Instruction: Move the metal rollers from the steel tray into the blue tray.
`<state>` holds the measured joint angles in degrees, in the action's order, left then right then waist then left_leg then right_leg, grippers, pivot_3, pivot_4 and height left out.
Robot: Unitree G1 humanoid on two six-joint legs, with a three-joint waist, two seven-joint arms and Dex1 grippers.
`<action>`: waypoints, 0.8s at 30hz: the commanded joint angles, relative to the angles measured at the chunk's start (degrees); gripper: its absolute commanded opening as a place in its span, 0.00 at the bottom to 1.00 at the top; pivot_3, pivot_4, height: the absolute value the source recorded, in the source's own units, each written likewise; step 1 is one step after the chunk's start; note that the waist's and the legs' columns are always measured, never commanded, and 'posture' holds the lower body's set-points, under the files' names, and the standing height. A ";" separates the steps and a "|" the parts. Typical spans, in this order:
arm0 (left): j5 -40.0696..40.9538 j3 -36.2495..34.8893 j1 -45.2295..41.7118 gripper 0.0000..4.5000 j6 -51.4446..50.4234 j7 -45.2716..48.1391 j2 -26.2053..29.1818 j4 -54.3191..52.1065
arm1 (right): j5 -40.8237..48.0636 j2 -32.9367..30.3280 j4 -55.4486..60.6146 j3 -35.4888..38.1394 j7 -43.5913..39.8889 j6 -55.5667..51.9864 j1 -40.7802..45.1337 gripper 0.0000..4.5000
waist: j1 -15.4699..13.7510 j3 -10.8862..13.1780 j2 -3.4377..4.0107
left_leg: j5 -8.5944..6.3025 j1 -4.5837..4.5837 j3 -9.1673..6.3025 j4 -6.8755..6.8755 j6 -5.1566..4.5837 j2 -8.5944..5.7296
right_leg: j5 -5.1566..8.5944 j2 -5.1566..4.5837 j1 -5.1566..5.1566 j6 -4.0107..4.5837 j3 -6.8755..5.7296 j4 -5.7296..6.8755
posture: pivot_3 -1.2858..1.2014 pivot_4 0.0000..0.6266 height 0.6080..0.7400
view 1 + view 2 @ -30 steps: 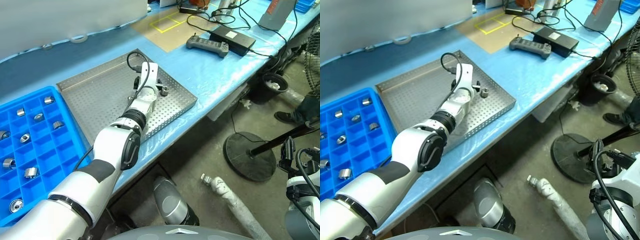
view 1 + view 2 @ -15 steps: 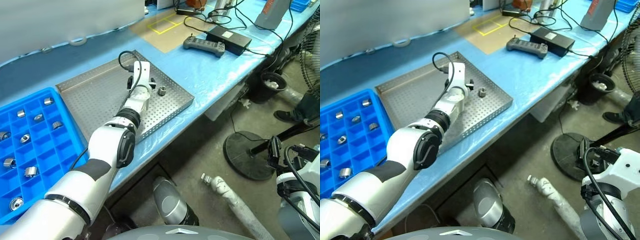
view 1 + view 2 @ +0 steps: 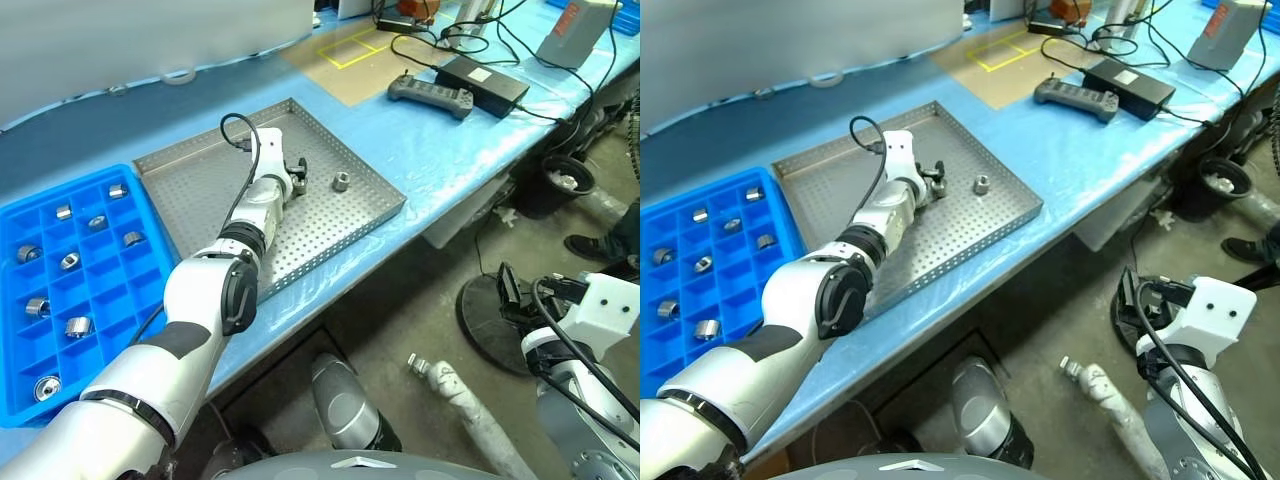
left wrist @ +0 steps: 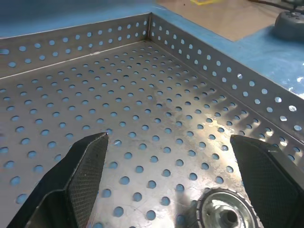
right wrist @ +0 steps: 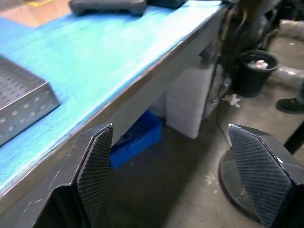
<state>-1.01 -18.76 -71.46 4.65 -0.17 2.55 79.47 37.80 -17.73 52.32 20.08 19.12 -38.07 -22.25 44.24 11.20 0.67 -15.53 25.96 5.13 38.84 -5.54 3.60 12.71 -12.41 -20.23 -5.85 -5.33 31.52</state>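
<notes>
Head views: steel tray (image 3: 215, 215) sits on the blue-covered bench, blue tray (image 3: 25, 375) just beside it on the robot's left. L arm reaches across the steel tray; left gripper (image 3: 291, 178) hangs low over the perforated floor near the tray's middle. 1 metal roller (image 3: 341, 182) lies loose on the floor, near the gripper on its right, apart from it. Blue tray holds 9 or so more rollers (image 3: 77, 327), 1 per compartment. Black handheld controller (image 3: 430, 95) and black power brick (image 3: 484, 80) lie further back on the bench, well clear of both trays.

L wrist view: both black fingers (image 4: 88, 164) stand wide apart, nothing held. A roller (image 4: 223, 213) rests upright on the tray floor, dark hole facing up, inside the gap but much closer to 1 finger than the other; can't tell if it touches that finger. Tray's corner rim (image 4: 151, 23) lies ahead.

R wrist view: right gripper (image 5: 183, 175) is off the bench, out over the concrete floor beside the bench edge. Fingers (image 5: 95, 164) spread wide, empty. Steel tray's corner shows on the bench, well apart from this gripper.
</notes>
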 commanded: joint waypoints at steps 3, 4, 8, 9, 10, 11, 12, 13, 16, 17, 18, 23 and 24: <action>0.23 0.46 1.43 0.99 2.03 2.07 1.55 -1.98 | -1.22 -0.42 -1.21 -0.03 -2.53 -1.32 2.45 0.90 | -1.54 0.00 0.00 | -0.09 0.04 0.00 0.19 -0.17 0.03 | 0.00 0.01 0.00 0.02 0.01 0.09 | 0.22 0.24 1.00; 0.00 0.79 1.93 0.99 2.22 2.30 1.70 -2.02 | -1.35 -0.53 -1.70 -0.24 -3.04 -1.67 3.16 0.90 | -1.85 0.00 0.00 | -0.11 0.04 0.01 0.26 -0.22 0.02 | 0.00 0.00 0.00 0.03 0.01 0.13 | 0.22 0.24 1.00; -0.06 1.50 3.37 0.99 2.91 5.30 1.53 -2.22 | -2.48 -0.42 -3.34 -0.56 -4.66 -2.71 4.79 0.90 | -3.72 0.00 0.00 | -0.07 0.09 0.01 0.35 -0.31 0.04 | -0.07 0.00 -0.02 0.15 0.03 0.17 | 0.23 0.24 1.00; 0.27 1.45 3.58 0.99 3.08 6.90 1.24 -2.30 | -2.67 -0.32 -3.56 -0.57 -5.05 -2.91 4.93 0.90 | -4.30 0.00 0.00 | -0.03 0.10 0.01 0.35 -0.36 0.04 | -0.08 0.00 -0.02 0.17 0.06 0.19 | 0.23 0.24 1.00; 0.57 1.38 3.72 0.99 3.20 8.27 0.99 -2.35 | -2.86 -0.25 -3.71 -0.58 -5.40 -3.06 4.99 0.90 | -4.82 0.00 0.00 | -0.02 0.10 0.01 0.36 -0.37 0.06 | -0.10 0.00 -0.02 0.20 0.11 0.19 | 0.23 0.24 1.00; 0.73 1.38 3.82 0.99 3.34 9.38 0.82 -2.39 | -3.13 -0.25 -3.84 -0.61 -5.75 -3.23 4.99 0.90 | -5.48 0.00 0.00 | 0.01 0.11 0.01 0.36 -0.40 0.07 | -0.10 0.01 -0.02 0.22 0.18 0.20 | 0.23 0.24 1.00; 0.78 1.41 3.88 0.99 3.38 10.15 0.74 -2.39 | -3.52 -0.28 -3.92 -0.64 -6.08 -3.44 4.92 0.90 | -5.91 -0.01 0.00 | 0.02 0.10 0.02 0.36 -0.41 0.07 | -0.11 0.01 -0.03 0.23 0.25 0.20 | 0.23 0.24 1.00; 0.86 1.37 3.88 0.99 3.37 10.67 0.72 -2.38 | -3.89 -0.23 -4.06 -0.68 -6.30 -3.61 5.00 0.90 | -6.31 -0.01 0.00 | 0.02 0.11 0.02 0.37 -0.42 0.07 | -0.12 0.01 -0.03 0.24 0.27 0.21 | 0.24 0.24 1.00; 1.48 1.15 3.81 0.99 3.58 14.16 0.37 -2.48 | -4.42 0.57 -4.56 -0.55 -6.90 -3.87 4.92 0.90 | -7.01 -0.01 0.00 | 0.03 0.11 0.05 0.37 -0.44 0.08 | -0.12 0.02 -0.05 0.26 0.33 0.22 | 0.23 0.24 1.00; 1.77 1.07 3.81 0.99 3.62 15.54 0.21 -2.52 | -4.66 0.82 -4.67 -0.52 -7.11 -3.87 4.83 0.90 | -7.27 -0.01 0.00 | 0.03 0.10 0.07 0.37 -0.44 0.10 | -0.12 0.04 -0.07 0.26 0.36 0.23 | 0.23 0.24 1.00; 1.90 1.16 3.84 0.99 3.63 16.78 0.05 -2.54 | -4.93 1.01 -4.70 -0.48 -7.31 -3.86 4.68 0.90 | -7.41 -0.01 0.01 | 0.03 0.10 0.08 0.37 -0.44 0.12 | -0.13 0.06 -0.08 0.28 0.37 0.23 | 0.23 0.24 1.00; -1.55 5.03 4.83 0.99 3.43 19.32 -0.83 -2.21 | -6.06 1.96 -5.23 -0.20 -8.31 -3.72 4.25 0.90 | -7.84 -0.02 0.01 | 0.05 0.10 0.10 0.39 -0.47 0.13 | -0.17 0.07 -0.09 0.34 0.40 0.24 | 0.23 0.24 1.00; -2.65 6.28 5.19 0.99 3.54 19.38 -1.05 -2.11 | -6.42 2.14 -5.62 -0.32 -8.48 -3.65 4.33 0.90 | -7.84 -0.03 0.01 | 0.05 0.10 0.10 0.39 -0.47 0.14 | -0.17 0.07 -0.08 0.35 0.40 0.24 | 0.23 0.24 1.00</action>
<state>-1.96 -14.24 -66.56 7.05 18.56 1.88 78.52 32.23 -15.65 46.49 18.97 11.03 -42.01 -17.75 36.40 11.17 0.68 -15.48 26.05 5.23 39.24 -6.01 3.73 12.54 -12.34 -20.31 -5.50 -4.93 31.77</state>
